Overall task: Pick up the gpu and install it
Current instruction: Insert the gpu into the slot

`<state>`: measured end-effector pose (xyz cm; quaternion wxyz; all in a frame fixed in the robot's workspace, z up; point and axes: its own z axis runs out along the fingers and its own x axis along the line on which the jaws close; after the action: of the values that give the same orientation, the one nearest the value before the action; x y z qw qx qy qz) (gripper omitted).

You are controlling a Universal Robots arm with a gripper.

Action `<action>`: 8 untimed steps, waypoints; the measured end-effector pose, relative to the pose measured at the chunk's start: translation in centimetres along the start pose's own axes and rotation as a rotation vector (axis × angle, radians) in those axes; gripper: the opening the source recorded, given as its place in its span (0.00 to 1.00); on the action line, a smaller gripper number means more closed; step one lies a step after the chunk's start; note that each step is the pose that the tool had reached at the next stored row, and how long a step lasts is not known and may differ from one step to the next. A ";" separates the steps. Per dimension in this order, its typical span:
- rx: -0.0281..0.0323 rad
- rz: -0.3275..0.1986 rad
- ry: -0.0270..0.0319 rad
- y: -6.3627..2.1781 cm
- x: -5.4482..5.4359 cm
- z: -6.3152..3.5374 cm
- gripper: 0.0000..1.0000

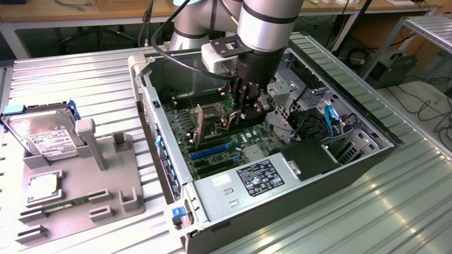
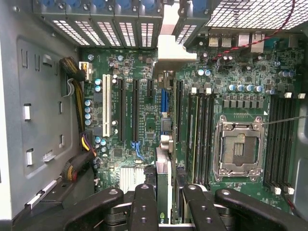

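My gripper [image 1: 244, 106] hangs inside the open computer case [image 1: 367, 159], low over the motherboard [image 1: 211, 153]. It is shut on the gpu [image 2: 163, 183], which stands on edge between my fingers [image 2: 144, 207]. The card's silver end bracket [image 2: 175, 50] points toward the case's rear slot covers [image 2: 103, 29]. In the wrist view the card's edge runs in line with the blue expansion slot [image 2: 164, 106] on the motherboard [image 2: 139, 72], between the black slots. I cannot tell whether the card touches the slot. In the exterior view the gpu [image 1: 253, 112] shows just below my fingers.
The CPU socket [image 2: 239, 147] and memory slots [image 2: 202, 139] lie beside the card. A power supply [image 1: 258, 177] and drive cage [image 1: 282, 90] bound the case interior. On the exterior view's left a grey fixture [image 1: 106, 196] holds a hard drive [image 1: 44, 132], a processor [image 1: 44, 188] and a memory stick [image 1: 67, 205].
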<state>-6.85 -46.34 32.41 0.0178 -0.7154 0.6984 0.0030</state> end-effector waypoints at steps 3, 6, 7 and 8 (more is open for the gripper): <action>-0.0001 0.000 0.0000 0.06 0.0 0.01 0.26; 0.0000 0.000 0.0000 0.14 0.0 0.03 0.26; 0.0000 0.000 0.0000 0.17 0.0 0.04 0.26; 0.0000 0.000 0.0000 0.19 0.0 0.05 0.26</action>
<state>-7.03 -46.34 32.36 0.0178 -0.7155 0.6984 0.0030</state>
